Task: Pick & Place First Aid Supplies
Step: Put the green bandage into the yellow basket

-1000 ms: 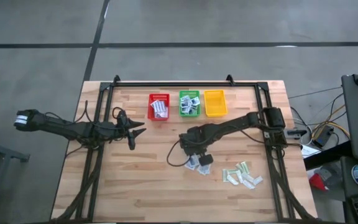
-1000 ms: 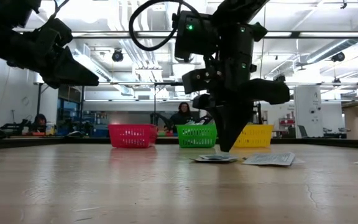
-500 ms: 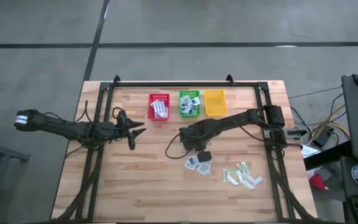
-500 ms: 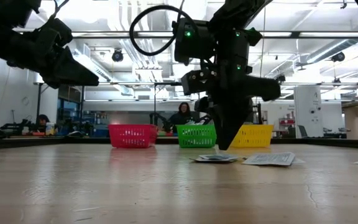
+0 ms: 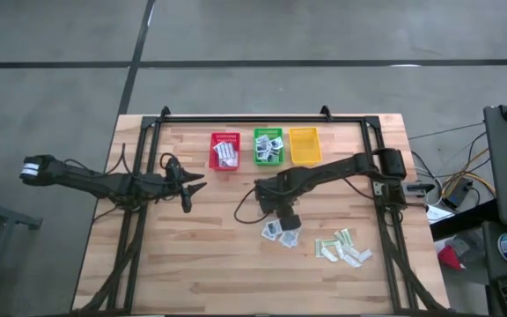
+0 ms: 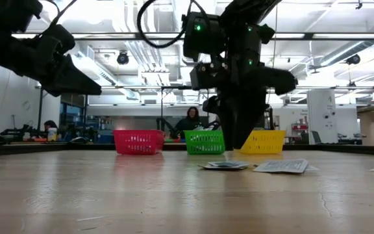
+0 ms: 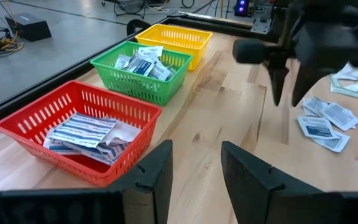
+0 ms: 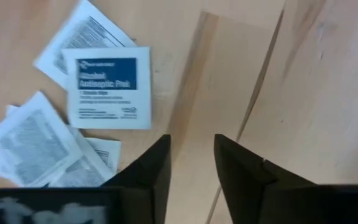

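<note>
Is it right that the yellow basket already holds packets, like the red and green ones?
No. The yellow basket is empty in the left wrist view. Only the red basket and the green basket hold packets.

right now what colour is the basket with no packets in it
Yellow: the empty basket, clearest in the left wrist view.

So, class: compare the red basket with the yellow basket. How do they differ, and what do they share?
The red basket holds striped packets; the yellow basket looks empty. Red stands at the row's left end in the high view, yellow at the right end. Both are slotted plastic baskets on the table.
</note>
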`<action>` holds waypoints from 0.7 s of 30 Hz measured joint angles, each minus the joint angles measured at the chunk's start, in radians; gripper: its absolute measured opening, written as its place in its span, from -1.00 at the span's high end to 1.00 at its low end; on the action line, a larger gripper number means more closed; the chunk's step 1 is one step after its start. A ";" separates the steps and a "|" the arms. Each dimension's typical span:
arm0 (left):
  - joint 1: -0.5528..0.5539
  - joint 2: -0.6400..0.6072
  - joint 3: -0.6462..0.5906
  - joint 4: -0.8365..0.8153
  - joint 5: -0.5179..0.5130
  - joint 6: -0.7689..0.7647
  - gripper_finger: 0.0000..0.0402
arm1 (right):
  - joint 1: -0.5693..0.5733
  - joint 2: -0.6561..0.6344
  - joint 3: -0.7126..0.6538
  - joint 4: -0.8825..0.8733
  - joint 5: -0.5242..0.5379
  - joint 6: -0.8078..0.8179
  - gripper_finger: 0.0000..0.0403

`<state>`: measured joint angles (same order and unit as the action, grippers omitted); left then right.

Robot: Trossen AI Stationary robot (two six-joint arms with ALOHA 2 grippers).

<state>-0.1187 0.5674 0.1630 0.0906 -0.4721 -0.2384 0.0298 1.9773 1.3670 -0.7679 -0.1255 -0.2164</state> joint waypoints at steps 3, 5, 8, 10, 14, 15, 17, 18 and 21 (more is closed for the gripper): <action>0.000 0.000 -0.004 -0.002 0.000 0.000 0.34 | 0.005 -0.016 0.001 0.003 -0.037 -0.001 0.30; 0.000 0.000 -0.004 0.000 0.000 0.000 0.34 | 0.010 -0.020 0.001 0.004 -0.063 0.003 0.26; 0.000 0.000 -0.004 0.005 0.000 0.000 0.34 | 0.021 -0.021 0.001 0.020 -0.089 -0.008 0.24; 0.000 0.000 -0.004 0.006 0.000 0.000 0.34 | 0.032 -0.017 0.001 0.041 -0.089 -0.009 0.24; 0.000 0.000 -0.004 0.006 0.000 -0.001 0.34 | 0.039 -0.011 0.000 0.070 -0.085 0.004 0.27; 0.000 0.000 -0.004 0.006 0.000 -0.001 0.34 | 0.038 -0.008 0.000 0.079 -0.085 0.005 0.28; 0.000 0.000 -0.004 0.006 0.000 -0.001 0.34 | 0.037 0.003 0.000 0.075 -0.081 0.008 0.29; 0.000 0.000 -0.004 0.006 0.000 -0.001 0.34 | 0.036 0.011 -0.001 0.075 -0.080 0.007 0.30; 0.000 0.000 -0.004 0.006 0.000 -0.001 0.34 | 0.038 0.042 -0.001 0.075 -0.080 0.007 0.31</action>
<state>-0.1184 0.5674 0.1585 0.0971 -0.4721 -0.2398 0.0681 2.0190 1.3659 -0.6930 -0.2058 -0.2092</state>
